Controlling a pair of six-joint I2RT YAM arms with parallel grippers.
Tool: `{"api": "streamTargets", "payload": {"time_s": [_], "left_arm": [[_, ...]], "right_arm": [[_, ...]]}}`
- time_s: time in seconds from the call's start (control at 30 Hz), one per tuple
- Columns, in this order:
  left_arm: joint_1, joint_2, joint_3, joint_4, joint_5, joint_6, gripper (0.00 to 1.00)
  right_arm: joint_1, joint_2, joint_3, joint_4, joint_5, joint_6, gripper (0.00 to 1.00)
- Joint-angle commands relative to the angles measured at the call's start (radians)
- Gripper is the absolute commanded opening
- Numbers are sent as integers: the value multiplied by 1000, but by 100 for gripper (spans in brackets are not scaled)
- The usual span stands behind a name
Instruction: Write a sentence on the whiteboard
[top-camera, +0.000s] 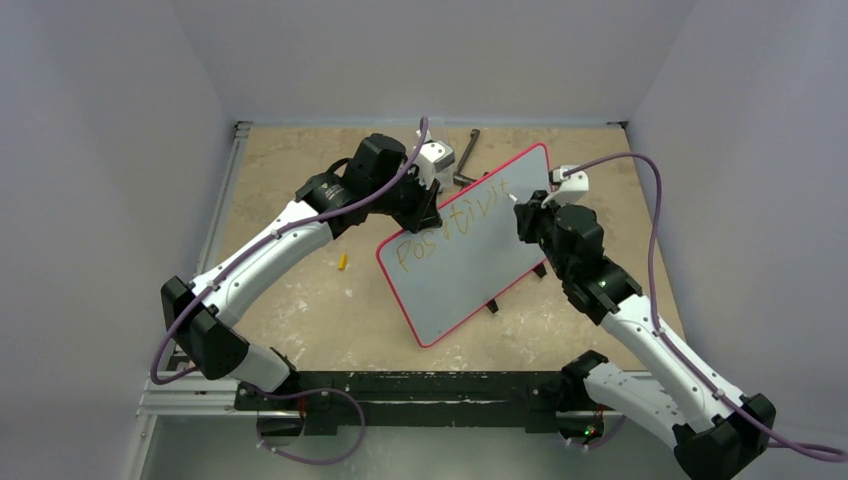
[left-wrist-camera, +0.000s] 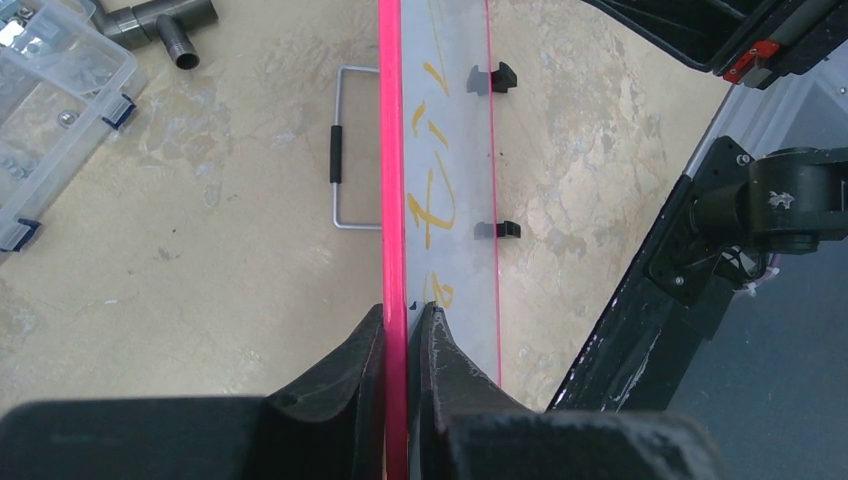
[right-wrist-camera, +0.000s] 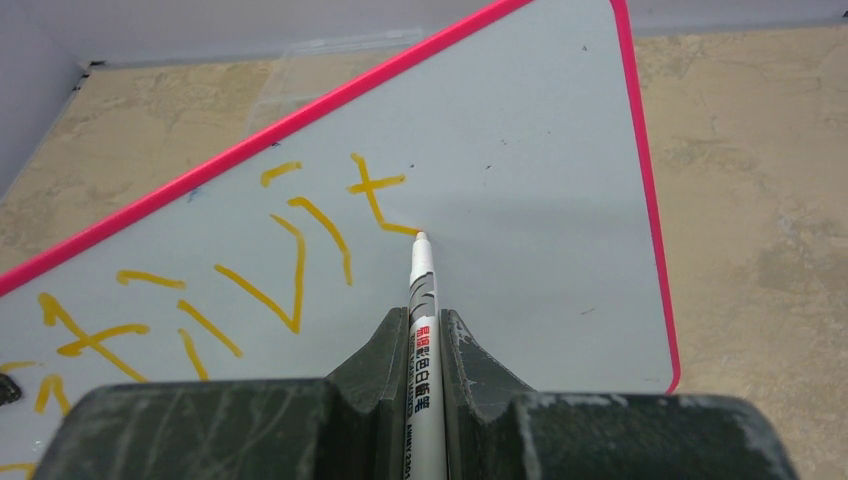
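Left hand: one whiteboard — right hand: one marker.

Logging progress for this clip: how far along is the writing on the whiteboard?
Done: orange lettering reading roughly "Positivit" runs along one long edge of the whiteboard. In hand: the left hand clamps the board's red frame, and the right hand holds a marker with its tip at the end of the last t. Left: the final y; the board below that line is blank.
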Motion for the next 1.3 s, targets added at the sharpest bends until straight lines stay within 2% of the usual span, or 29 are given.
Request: {"api": "streamTargets", "payload": {"time_s": [0.0,0.6,1.27], "left_arm": [[-14,6,-25,-78,-25,102,0],[-15,6,-26,-78,-25,102,0],[-15,3,-26,-79,-30,106,0]], "right_arm": [[-1,22,68,-18,34,-21,0],[-1,-68,150,-87,59,-23,0],[-1,63,195,-3,78,-37,0]]}}
